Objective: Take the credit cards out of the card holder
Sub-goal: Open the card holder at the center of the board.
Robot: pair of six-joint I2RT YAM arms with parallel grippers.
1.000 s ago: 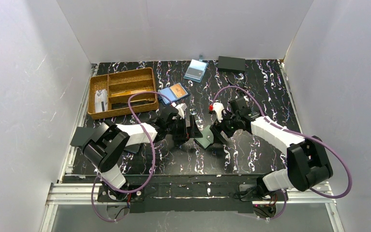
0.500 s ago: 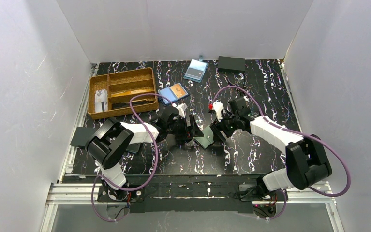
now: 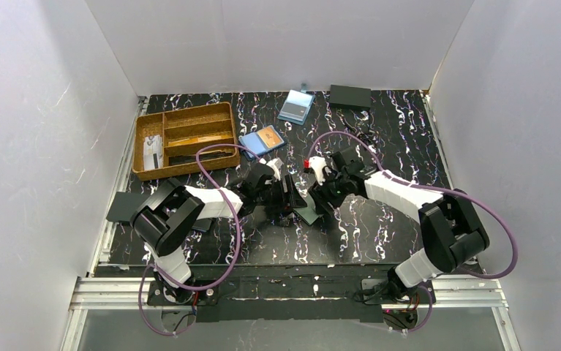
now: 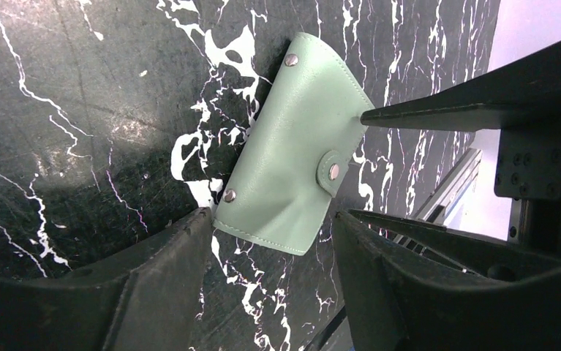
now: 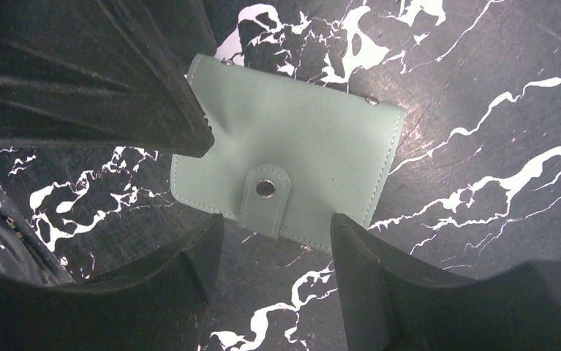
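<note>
While lying flat on the table (image 3: 379, 234) with snap tab (image 5: 265, 189) fastened, green card holder (image 4: 284, 153), left gripper (image 4: 270, 227) and right gripper (image 5: 273, 227) low over it, jaws of both apart, each straddling one edge

Plain white walls (image 3: 277, 44) close in at the left, back and right of a black worktop (image 3: 379, 241) veined with white, evenly lit, a pale metal rail (image 3: 109, 292) along the frame's bottom.
</note>
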